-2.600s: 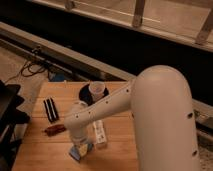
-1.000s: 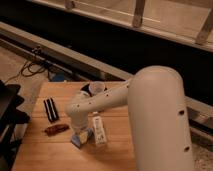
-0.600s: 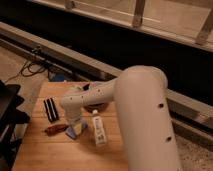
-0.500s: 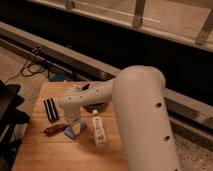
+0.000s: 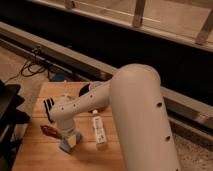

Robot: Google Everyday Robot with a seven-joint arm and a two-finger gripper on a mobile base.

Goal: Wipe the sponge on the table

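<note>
Item: the table (image 5: 45, 159) — light-brown wooden top with plank grain, filling the lower left of the camera view.

Item: the sponge (image 5: 70, 143) — small, light blue with a yellowish side; the gripper holds it on the table in the front-left part of the top, just left of the white bottle (image 5: 98, 129) and just right of a small reddish-brown object (image 5: 49, 131).

Item: the gripper (image 5: 67, 135) — at the end of the bulky white arm (image 5: 132, 117), pointing down and directly over the sponge, clenched on it.

Item: white bottle — lying on its side, cap toward the far edge, beside the arm.

Item: black-and-white striped block (image 5: 48, 109) — toward the table's left edge, beyond the sponge and apart from it.

Item: dark round vessel (image 5: 85, 90) — near the far edge, partly behind the arm.

Surroundings: cables (image 5: 35, 64) on the floor past the table.
</note>
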